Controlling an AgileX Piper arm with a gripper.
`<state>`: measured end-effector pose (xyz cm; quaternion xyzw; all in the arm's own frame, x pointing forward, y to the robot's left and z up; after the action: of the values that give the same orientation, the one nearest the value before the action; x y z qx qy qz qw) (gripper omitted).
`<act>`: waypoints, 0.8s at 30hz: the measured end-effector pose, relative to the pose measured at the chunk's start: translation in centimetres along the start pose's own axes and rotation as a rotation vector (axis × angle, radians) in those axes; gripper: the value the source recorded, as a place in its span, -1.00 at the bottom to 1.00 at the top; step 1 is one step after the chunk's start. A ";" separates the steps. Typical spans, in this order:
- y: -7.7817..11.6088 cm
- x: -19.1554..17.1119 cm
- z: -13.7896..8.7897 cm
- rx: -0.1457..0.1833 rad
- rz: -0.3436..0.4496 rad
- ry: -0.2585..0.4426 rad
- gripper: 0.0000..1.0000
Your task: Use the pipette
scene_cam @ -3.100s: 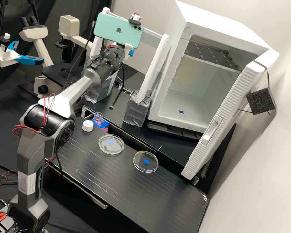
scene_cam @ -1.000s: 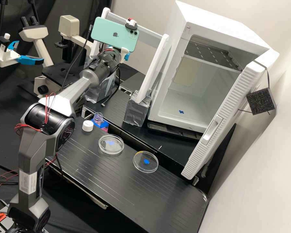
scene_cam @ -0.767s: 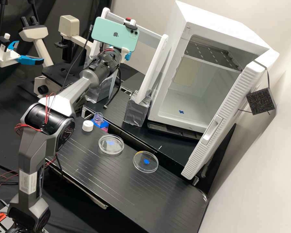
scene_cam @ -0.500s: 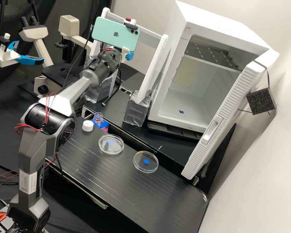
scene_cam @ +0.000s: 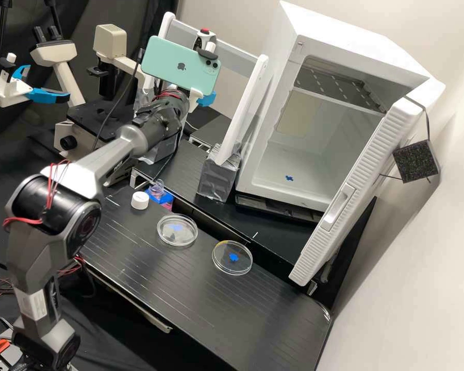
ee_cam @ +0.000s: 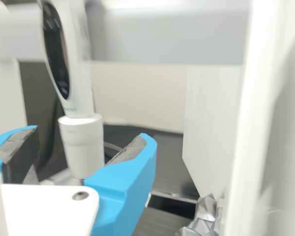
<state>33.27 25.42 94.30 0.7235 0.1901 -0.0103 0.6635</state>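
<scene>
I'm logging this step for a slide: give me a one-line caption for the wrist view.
Pipette framed by the open, blue-fingered tool at the white rack.

A white, fridge-like cabinet [scene_cam: 355,49] stands with its ribbed door [scene_cam: 357,180] open, a dark shelf [scene_cam: 337,85] high inside and a small blue mark [scene_cam: 289,178] on its floor. A black speckled block [scene_cam: 416,162] hangs beside the door. Across the bench, a beige microscope [scene_cam: 54,53] stands near a dark curtain [scene_cam: 82,13].

The pipette [ee_cam: 81,142] looks smooth plastic, the tape [scene_cam: 215,180] glossy.
</scene>
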 end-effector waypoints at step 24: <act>-6.4 -14.2 10.2 -0.058 0.666 -0.109 1.00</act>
<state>20.66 12.13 90.72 0.7250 -0.0922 0.1739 0.6600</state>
